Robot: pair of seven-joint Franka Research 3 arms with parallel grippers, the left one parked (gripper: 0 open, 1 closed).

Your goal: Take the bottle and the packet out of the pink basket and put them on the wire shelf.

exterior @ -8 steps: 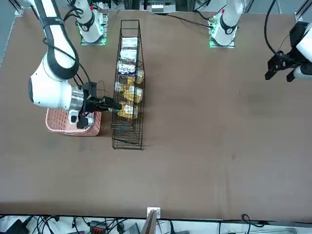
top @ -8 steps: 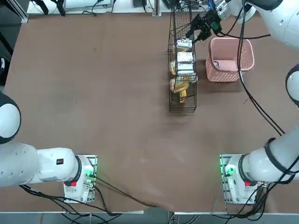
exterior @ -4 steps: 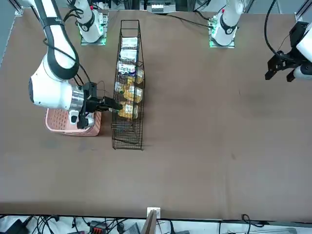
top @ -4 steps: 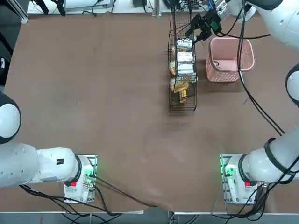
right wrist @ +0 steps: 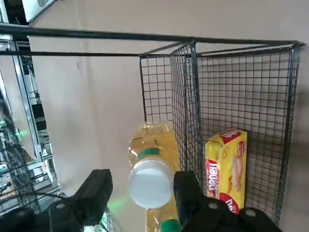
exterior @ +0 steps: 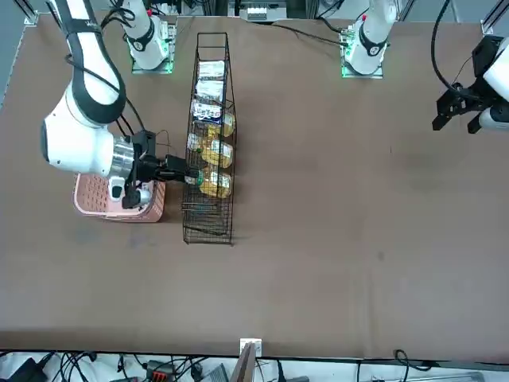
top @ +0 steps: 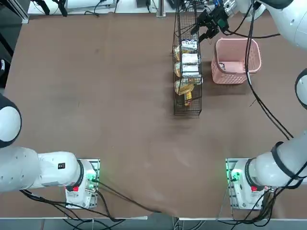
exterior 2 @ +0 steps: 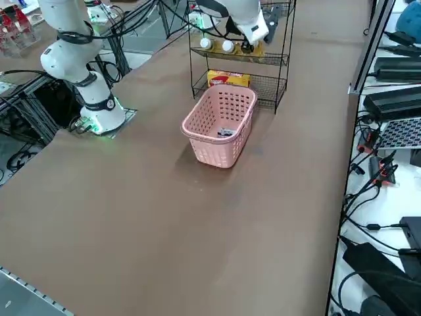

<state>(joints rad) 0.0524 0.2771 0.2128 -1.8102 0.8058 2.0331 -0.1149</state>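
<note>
**Tool lets go of the bottle at the far end of the shelf**

Since the earlier picture, the right tool [top: 207, 26] has risen a little. It is now at the far end of the wire shelf [top: 187, 108]. The tool is released. In the wrist view its two fingers [right wrist: 96, 191] stand apart, with the white cap of the bottle [right wrist: 151, 145] between them. One finger is close against the cap and the other is clearly apart from it. The bottle is at that end of the shelf, just beside a mesh wall, and one yellow packet [right wrist: 226, 164] stands behind the mesh.

There is one pink basket [top: 238, 76], on the worktop [top: 96, 96] at 3 o'clock of the shelf and near it. One packet [exterior 2: 225, 132] lies on the bottom of the basket. In the right side view two white caps [exterior 2: 206, 43] show side by side on the upper level of the shelf. I cannot tell which of them is the task's bottle. A yellow pack [exterior 2: 228, 79] is on the level below.

In the top view the shelf carries at least three white packets [top: 190, 59] in a row, and yellow ones [top: 184, 87] toward 6 o'clock. A black cable [top: 248, 57] from the arm hangs across the basket. In the front view the arm covers part of the basket.
</note>
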